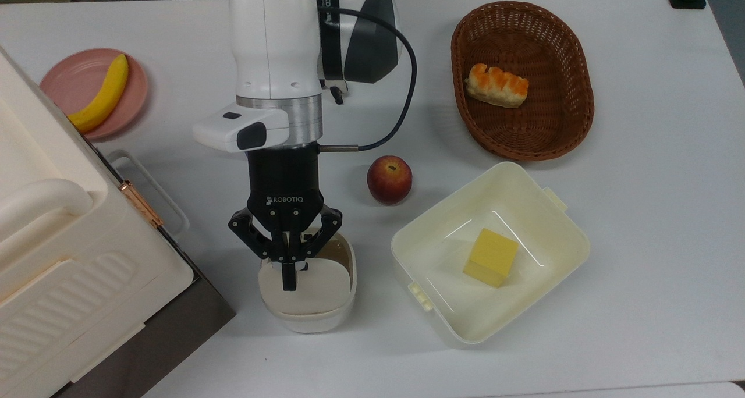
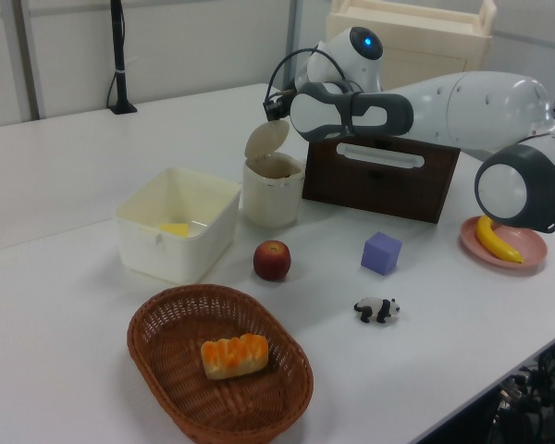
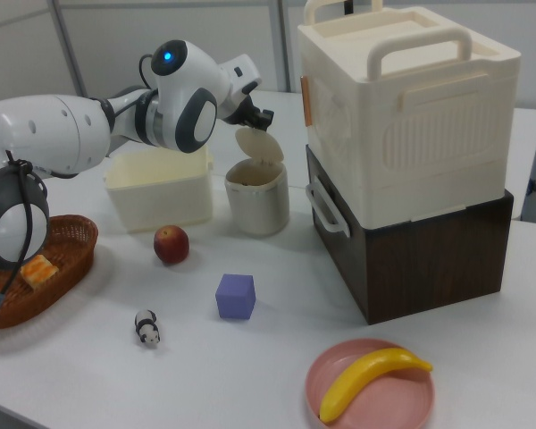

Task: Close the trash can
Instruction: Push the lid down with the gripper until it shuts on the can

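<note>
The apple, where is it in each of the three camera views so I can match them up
Top view: the apple sits near the centre, between the open trash can and the wicker basket.
Left view: the apple is centre, just in front of the trash can.
Right view: the apple is left of centre, below-left of the trash can.
Shared landmark: the trash can.

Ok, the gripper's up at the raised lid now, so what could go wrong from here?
1. The gripper meets the tilted lid near its top edge; it could slide off instead of folding it down.
2. The small trash can stands free on the table; a sideways push might tip it or shove it toward the cream tub.
</note>
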Available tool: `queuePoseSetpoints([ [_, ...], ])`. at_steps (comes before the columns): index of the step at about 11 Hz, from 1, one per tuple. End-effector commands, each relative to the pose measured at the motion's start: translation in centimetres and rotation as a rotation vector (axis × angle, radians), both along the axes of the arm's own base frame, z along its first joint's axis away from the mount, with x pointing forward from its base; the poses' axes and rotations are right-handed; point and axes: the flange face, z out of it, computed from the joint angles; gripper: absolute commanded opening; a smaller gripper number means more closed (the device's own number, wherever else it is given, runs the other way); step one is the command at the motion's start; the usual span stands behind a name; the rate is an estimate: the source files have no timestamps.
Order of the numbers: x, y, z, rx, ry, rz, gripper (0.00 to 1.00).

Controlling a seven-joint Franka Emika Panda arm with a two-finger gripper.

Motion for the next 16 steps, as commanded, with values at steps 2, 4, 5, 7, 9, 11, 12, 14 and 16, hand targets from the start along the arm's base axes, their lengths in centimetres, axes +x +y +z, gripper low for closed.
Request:
queuePoseSetpoints([
  [2,-2.3,-0.1,0.1,-0.028,0.029,0.015,0.0],
  [4,-3.2,-0.1,0.2,-0.035,0.043,0.039,0.0],
  [5,-3.6,-0.1,0.2,-0.035,0.049,0.04,0.0],
  [7,-4.2,0.1,0.3,-0.038,0.056,0.047,0.0],
  [9,-4.7,-0.2,0.2,-0.04,0.064,0.046,0.0],
  [11,-5.1,0.0,-0.2,-0.04,0.076,0.048,0.0],
  [12,-5.2,0.2,-0.1,-0.035,0.078,0.048,0.0],
  [14,-5.9,0.4,-1.0,-0.036,0.102,0.053,0.0],
  [16,-6.0,0.5,-1.6,-0.036,0.114,0.055,0.0],
])
